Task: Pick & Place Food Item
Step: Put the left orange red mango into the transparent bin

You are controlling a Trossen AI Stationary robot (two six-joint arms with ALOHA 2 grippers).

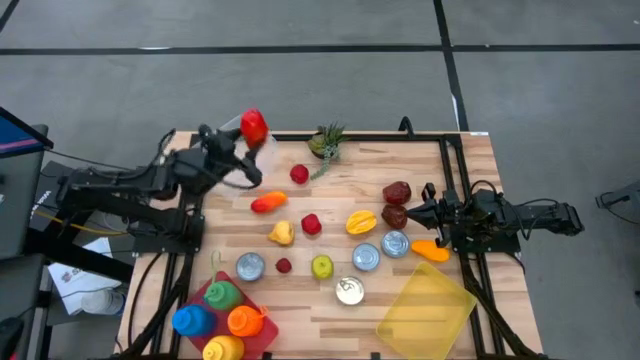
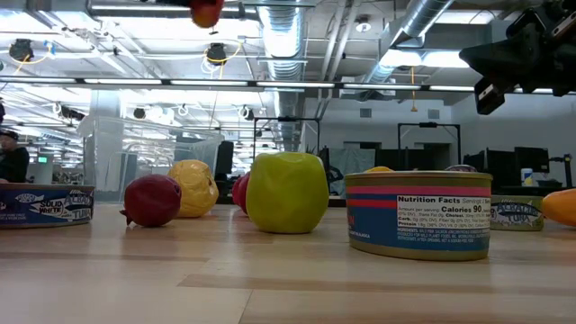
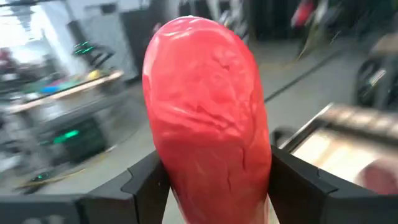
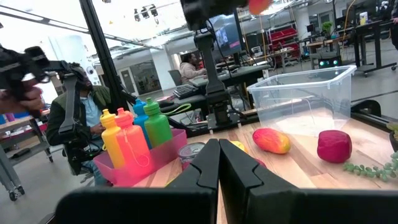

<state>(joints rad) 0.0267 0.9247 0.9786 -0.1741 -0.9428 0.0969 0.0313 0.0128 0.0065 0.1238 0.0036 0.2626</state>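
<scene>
Holding a red pepper (image 1: 253, 126) in my left claw (image 1: 247, 135), I have that arm raised high off the table (image 1: 400, 300), reaching from the left side toward the far left corner of the boards. In the left wrist view the red pepper (image 3: 208, 118) fills the frame, pinched between my two dark fingers (image 3: 146, 186), one on each flank, its rounded end pointing away from the wrist. From the low view the same pepper (image 2: 206, 11) shows only at the upper edge, well above everything standing on the table.

My right claw (image 1: 418, 209) rests at the right side of the table, arm stretched in low from the right edge, its fingers (image 4: 205, 171) pressed together with nothing between them. Its tip sits just beside two dark red fruits (image 1: 396, 194) and near an orange item (image 1: 430, 250).

Elsewhere on the table: a clear yellow-tinted bin (image 1: 425, 310) at the near right, a pink tray of coloured squeeze bottles (image 1: 222, 315) at the near left, several tins (image 1: 366, 256), a green apple (image 1: 322, 266), and a sprig of greenery (image 1: 326, 142) at the far edge. A seated person (image 4: 78, 112) appears beyond the table in the right wrist view.
</scene>
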